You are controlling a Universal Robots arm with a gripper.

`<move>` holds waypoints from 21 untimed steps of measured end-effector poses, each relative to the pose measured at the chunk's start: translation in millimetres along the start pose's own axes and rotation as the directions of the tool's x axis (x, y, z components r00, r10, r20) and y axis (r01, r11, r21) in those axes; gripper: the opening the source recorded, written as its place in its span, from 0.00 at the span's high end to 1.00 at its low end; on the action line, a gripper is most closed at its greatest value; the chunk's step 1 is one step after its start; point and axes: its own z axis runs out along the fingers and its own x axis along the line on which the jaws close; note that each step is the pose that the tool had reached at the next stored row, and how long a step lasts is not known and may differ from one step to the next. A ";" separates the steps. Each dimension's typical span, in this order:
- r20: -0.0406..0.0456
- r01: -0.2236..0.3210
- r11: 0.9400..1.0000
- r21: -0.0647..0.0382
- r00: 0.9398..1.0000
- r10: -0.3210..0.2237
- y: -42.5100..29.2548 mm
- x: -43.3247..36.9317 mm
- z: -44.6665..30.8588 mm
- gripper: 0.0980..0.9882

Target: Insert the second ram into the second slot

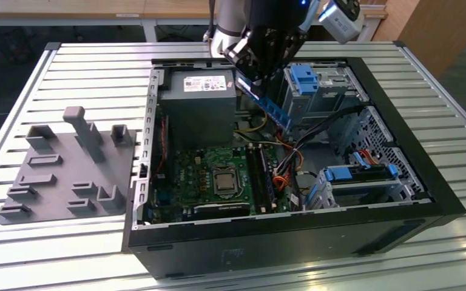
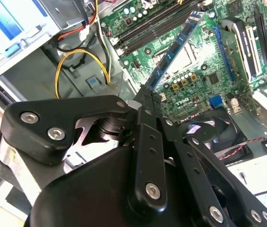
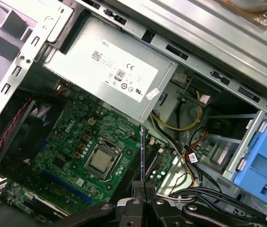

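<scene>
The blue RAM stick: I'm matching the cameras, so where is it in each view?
Exterior view: RAM stick slanting down from the gripper.
Second wrist view: RAM stick crossing the CPU socket.
First wrist view: RAM stick edge-on near the CPU socket.
Shared landmark: CPU socket.

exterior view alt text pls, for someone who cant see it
A robot gripper holds a blue ram stick tilted over an open computer case, its green motherboard exposed, on a slatted metal table. A grey fixture sits at the exterior view's left.
</scene>
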 end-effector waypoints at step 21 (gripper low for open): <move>0.004 -0.102 0.995 0.002 0.995 0.102 0.0 0.0 0.3 0.98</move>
